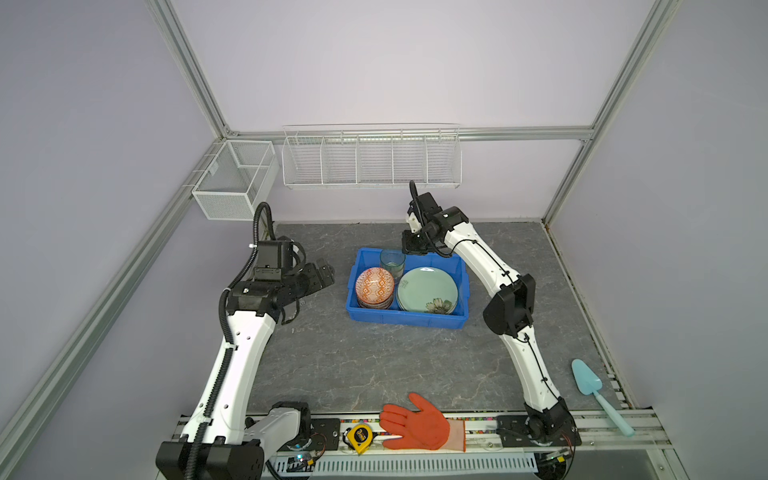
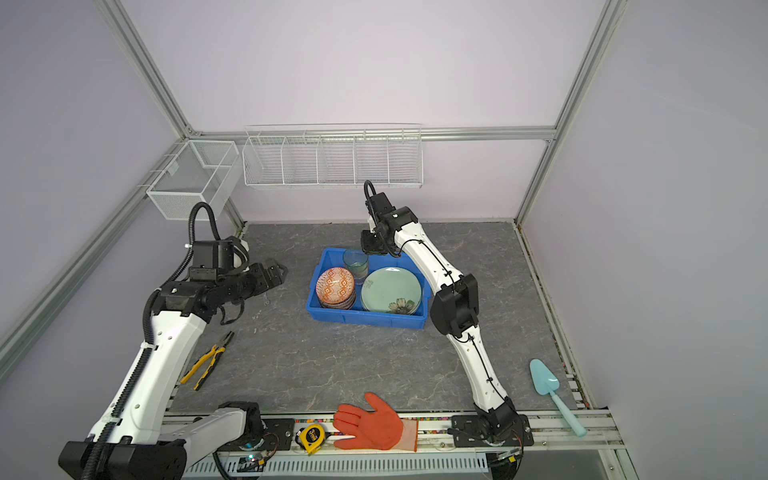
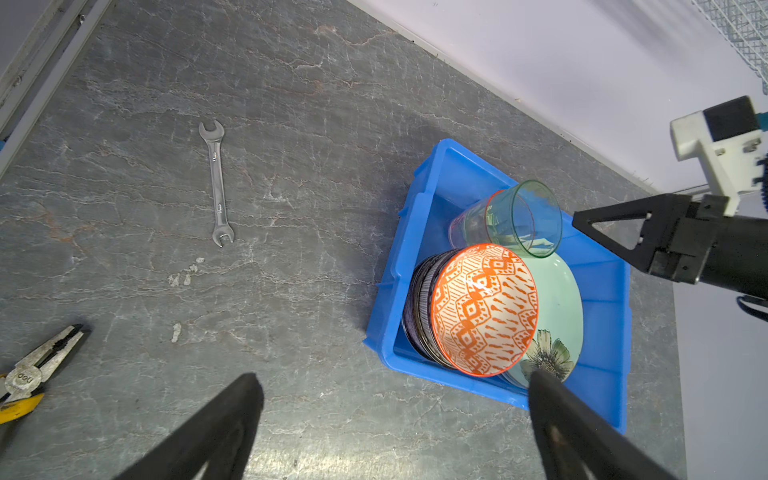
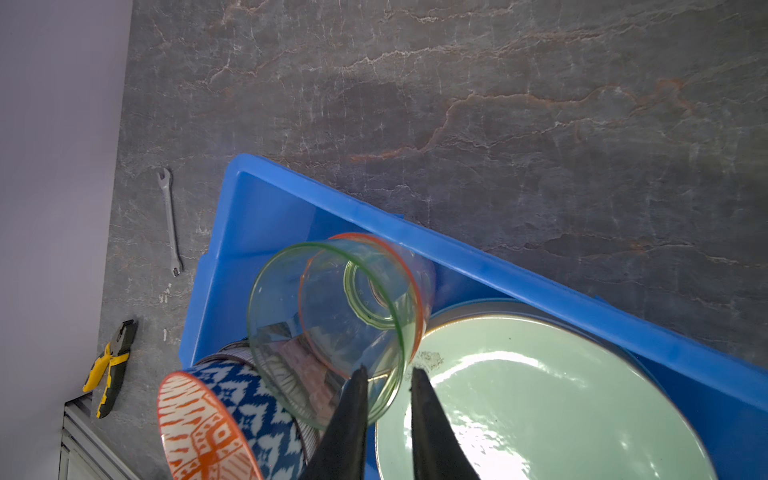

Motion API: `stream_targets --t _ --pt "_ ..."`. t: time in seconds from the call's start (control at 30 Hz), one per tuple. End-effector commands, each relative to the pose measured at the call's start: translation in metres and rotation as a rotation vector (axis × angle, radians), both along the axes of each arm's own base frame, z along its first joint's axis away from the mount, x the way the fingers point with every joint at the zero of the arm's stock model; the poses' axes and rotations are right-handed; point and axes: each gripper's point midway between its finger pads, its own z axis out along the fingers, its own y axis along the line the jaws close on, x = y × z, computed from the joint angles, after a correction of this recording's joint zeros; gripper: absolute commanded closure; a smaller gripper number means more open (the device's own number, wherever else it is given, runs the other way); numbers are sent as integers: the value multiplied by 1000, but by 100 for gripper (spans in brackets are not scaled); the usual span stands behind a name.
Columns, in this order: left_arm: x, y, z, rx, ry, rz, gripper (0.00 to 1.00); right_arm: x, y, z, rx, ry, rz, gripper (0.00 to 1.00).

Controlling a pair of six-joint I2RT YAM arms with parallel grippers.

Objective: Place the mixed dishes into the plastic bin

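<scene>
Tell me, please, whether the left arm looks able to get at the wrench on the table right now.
Probably yes: the wrench lies alone on the table ahead of the wide-open jaws of the left arm, with nothing between; lying flat, though, it may be hard to pinch.

A short brand word is showing on the round pivot of the yellow-and-black-handled steel pliers lying at the near left, reading roughly as "deli", though it is blurred and upside down. A large figure that looks like a 3 is showing on the face of the yellow-and-black round tape measure at the near edge. The print beside it, a grey stamp on the mint-green round ceramic plate and tiny marks on the silver open-ended steel wrench farther left are all proving too small to read.
</scene>
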Motion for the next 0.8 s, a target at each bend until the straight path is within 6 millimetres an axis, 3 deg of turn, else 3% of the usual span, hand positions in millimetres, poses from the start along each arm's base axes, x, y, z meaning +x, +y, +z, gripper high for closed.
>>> stream_targets --t 0.0,0.3,0.6,0.77 --pt "-1 4 -3 18 -2 -4 1 -10 -10 59 29 -95 10 77" --pt "9 6 -4 50 -35 -14 1 -30 -41 94 30 -146 23 76" --pt "26 6 -5 77 -105 -32 1 -57 -109 119 -29 -203 -24 72" --pt "36 -2 2 99 -212 -107 1 -81 -158 119 -67 -235 -102 51"
